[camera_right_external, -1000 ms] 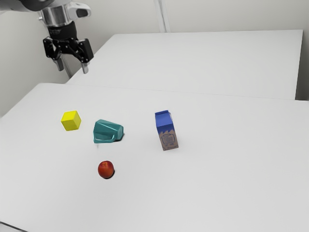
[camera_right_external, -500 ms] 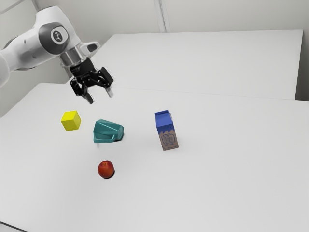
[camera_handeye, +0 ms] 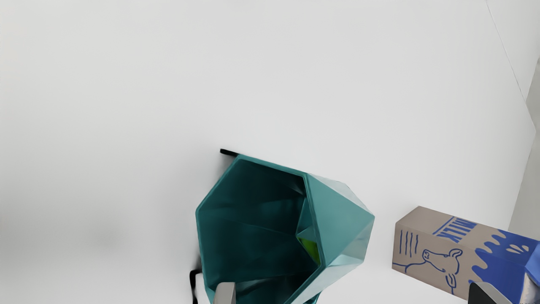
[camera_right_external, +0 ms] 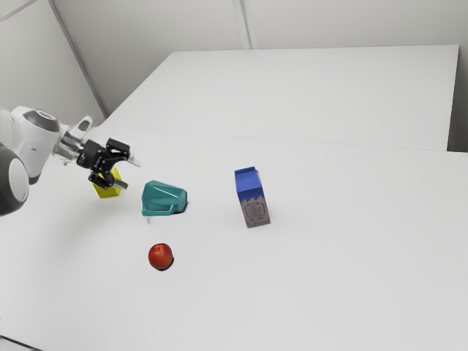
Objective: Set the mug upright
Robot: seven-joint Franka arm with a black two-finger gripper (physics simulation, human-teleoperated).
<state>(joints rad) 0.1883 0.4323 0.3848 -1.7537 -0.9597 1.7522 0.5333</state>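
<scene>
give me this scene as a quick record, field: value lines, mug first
mug: teal, on its side, open end facing the gripper
gripper state: open, apart from the mug
yellow cube: partly hidden behind the gripper in the exterior view
milk carton: brown and blue
red fruit: on the table
task status: mug not yet upright

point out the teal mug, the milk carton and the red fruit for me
teal mug (camera_handeye: 337, 213): wrist view, on the outer side wall
milk carton (camera_right_external: 255, 211): exterior view, on the brown part
red fruit (camera_right_external: 160, 256): exterior view, middle of its rounded side
</scene>
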